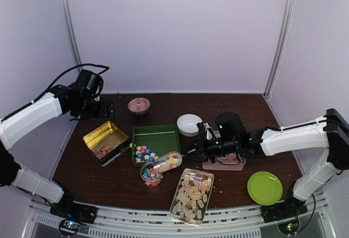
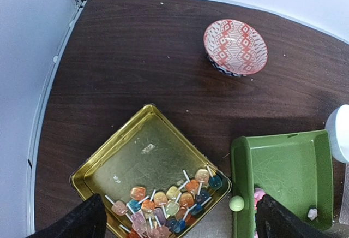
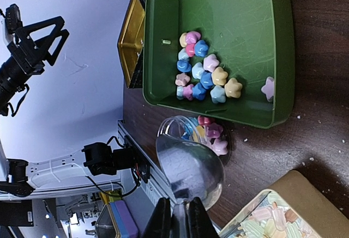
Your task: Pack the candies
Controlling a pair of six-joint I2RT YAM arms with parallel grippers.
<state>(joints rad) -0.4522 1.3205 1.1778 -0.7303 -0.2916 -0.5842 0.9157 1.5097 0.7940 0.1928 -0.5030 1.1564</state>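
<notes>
Nothing legible anywhere. No lettering, brand or number made out on candies [image 3: 207, 79], gold tin [image 2: 147, 167] at left, green tray [image 3: 229, 19], or far patterned bowl [image 2: 235, 47].

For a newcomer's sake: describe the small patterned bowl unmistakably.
On the dark table, look to the far edge near the back wall, behind the green tray. The patterned bowl sits there alone; its red-and-white zigzag pattern sets it apart from the plain white bowl.
</notes>
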